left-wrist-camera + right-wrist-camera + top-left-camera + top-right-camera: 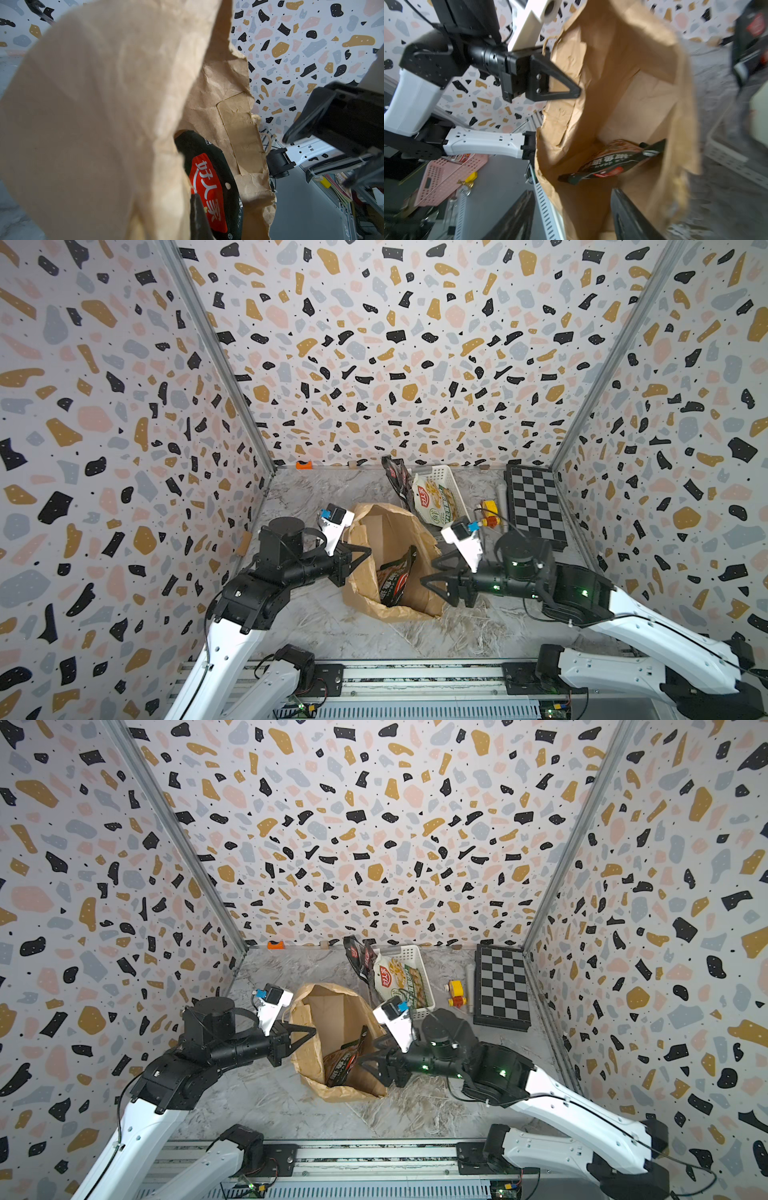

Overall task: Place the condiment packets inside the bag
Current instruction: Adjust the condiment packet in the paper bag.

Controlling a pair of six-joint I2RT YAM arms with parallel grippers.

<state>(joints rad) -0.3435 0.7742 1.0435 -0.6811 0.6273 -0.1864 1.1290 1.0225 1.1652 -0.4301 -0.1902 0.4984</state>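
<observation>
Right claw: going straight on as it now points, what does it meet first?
Probably the bag, its paper rim lying between the jaws; then the black-red packet inside. Depth is unclear.

Terrazzo print all round: back wall (415, 364) at 12 o'clock, left wall (83, 448) at 9, right wall (706, 406) at 3. Aluminium corner posts (218, 356) at 11 and 1. Grey-white marble-look floor (324, 622), even soft light. Slotted aluminium rail (415, 674) along 6.
</observation>
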